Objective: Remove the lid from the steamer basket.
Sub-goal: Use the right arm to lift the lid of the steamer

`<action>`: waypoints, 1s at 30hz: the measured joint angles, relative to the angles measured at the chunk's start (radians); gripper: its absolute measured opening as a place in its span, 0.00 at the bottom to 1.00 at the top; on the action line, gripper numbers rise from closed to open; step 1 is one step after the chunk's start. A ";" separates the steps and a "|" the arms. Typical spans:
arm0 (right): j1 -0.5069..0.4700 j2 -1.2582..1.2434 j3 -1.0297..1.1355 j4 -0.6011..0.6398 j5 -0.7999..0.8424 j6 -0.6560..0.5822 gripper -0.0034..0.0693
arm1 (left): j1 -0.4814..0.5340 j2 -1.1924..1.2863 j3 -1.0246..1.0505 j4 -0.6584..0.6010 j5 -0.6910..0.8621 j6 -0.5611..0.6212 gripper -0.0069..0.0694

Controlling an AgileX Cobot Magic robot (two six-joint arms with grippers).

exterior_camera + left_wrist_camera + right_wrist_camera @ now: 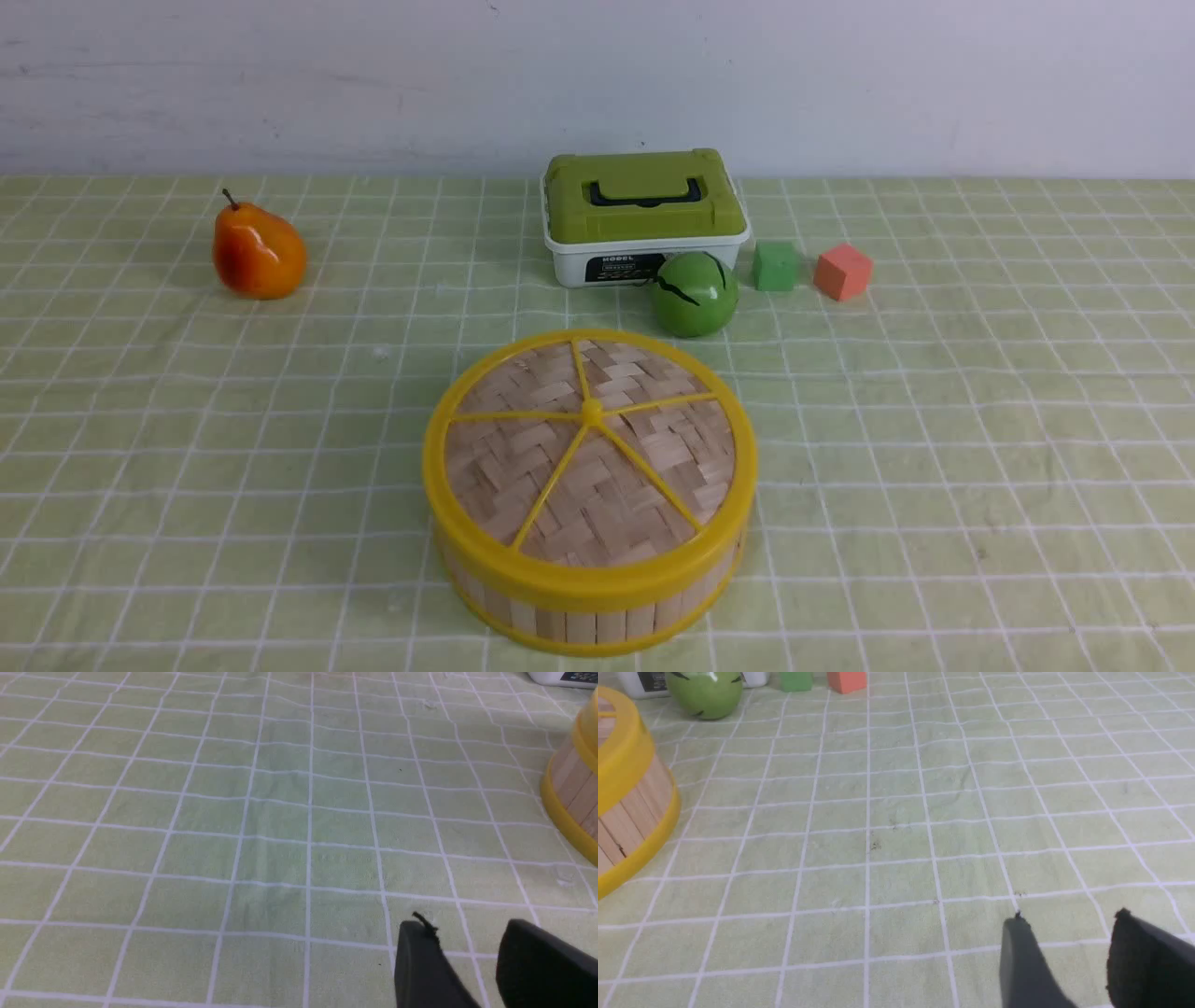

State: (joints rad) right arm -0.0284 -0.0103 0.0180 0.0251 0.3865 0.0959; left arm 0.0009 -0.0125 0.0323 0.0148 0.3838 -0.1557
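Note:
The lid (588, 448), a woven bamboo disc with a yellow rim, spokes and centre knob, sits flat on the steamer basket (583, 616) near the table's front middle. The basket's slat wall also shows at the edge of the left wrist view (572, 784) and of the right wrist view (630, 807). Neither arm shows in the front view. My left gripper (462, 926) is open and empty over bare cloth, left of the basket. My right gripper (1069, 919) is open and empty over bare cloth, right of the basket.
A white box with an olive-green lid (644, 201) stands behind the basket, with a green watermelon (694, 292) in front of it. A green cube (776, 265) and an orange cube (842, 272) lie to its right. An orange pear (258, 250) stands at far left.

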 joint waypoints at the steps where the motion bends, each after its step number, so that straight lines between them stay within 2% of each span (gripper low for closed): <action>1: 0.000 0.000 0.000 0.000 0.000 0.000 0.38 | 0.000 0.000 0.000 0.000 0.000 0.000 0.40; 30: 0.000 0.000 0.000 0.000 0.000 0.000 0.38 | 0.000 0.000 0.000 0.067 0.000 0.000 0.40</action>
State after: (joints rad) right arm -0.0284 -0.0103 0.0180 0.0251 0.3865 0.0959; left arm 0.0009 -0.0125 0.0323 0.0822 0.3835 -0.1557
